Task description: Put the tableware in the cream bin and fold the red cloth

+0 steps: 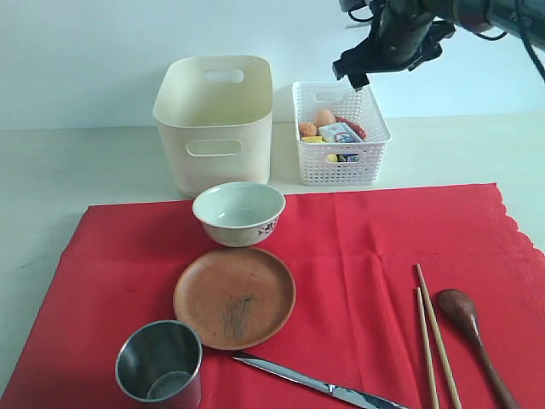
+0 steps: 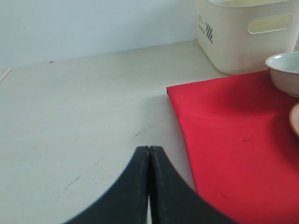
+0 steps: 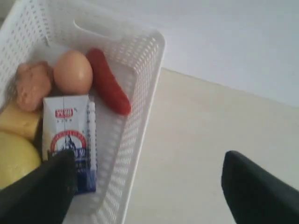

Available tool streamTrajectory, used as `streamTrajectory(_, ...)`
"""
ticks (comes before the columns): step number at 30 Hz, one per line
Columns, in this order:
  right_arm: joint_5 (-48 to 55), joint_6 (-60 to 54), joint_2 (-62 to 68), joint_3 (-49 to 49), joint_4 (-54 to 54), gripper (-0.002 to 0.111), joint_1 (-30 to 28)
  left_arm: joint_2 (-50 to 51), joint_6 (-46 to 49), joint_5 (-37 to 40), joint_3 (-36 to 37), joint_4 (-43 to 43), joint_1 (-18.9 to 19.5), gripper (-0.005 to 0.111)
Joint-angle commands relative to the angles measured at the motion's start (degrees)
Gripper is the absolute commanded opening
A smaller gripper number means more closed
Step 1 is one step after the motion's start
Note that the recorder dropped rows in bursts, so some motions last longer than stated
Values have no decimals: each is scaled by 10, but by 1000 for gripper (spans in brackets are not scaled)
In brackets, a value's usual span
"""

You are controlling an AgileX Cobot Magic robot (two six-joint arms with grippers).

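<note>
Tableware (image 1: 234, 296) down on the red cloth (image 1: 366, 247), in front of the cream bin (image 1: 215, 128), well apart from both grippers. Right gripper (image 3: 145, 175) up over the white basket (image 1: 341, 170), fingers wide, holding nothing. Left gripper (image 2: 149, 156) squeezed shut by the cloth's corner.

Milk carton (image 3: 70, 135), red label (image 3: 65, 113), lettering too blurred to read, checkered sticker (image 2: 209, 31), perhaps a code, on cream bin (image 2: 233, 49)

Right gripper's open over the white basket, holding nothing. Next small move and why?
Probably move the right gripper away from the white basket and down toward the chopsticks on its side of the red cloth. Its jaws are open and empty, the chopsticks lie free on the cloth, and nothing shows in the cream bin.
</note>
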Motion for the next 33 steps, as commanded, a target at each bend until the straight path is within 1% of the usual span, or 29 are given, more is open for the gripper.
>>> streamTrajectory(1, 89, -11, -40, 20, 22, 78, -2, -4, 2, -1, 1, -3, -2, 0)
streamTrajectory(3, 110, -11, -67, 54, 31, 78, -2, -4, 2, -1, 1, -3, -2, 0)
streamTrajectory(5, 110, -11, -102, 113, 34, 77, -2, -4, 2, -1, 1, -3, -2, 0)
streamTrajectory(6, 96, -11, -130, 156, 34, 74, -2, -4, 2, -1, 1, -3, -2, 0)
streamTrajectory(9, 59, -9, -184, 230, 34, 71, -2, -4, 2, -1, 1, -3, -2, 0)
streamTrajectory(19, -37, -6, -356, 458, 32, 70, -2, -4, 2, -1, 1, -3, -2, 0)
streamTrajectory(24, -55, -6, -439, 552, 33, 70, -2, -4, 2, -1, 1, -3, -2, 0)
streamTrajectory(28, -106, -6, -504, 612, 56, 70, -2, -4, 2, -1, 1, -3, -2, 0)
streamTrajectory(33, -162, -14, -544, 655, 98, 70, -2, -4, 2, -1, 1, -3, -2, 0)
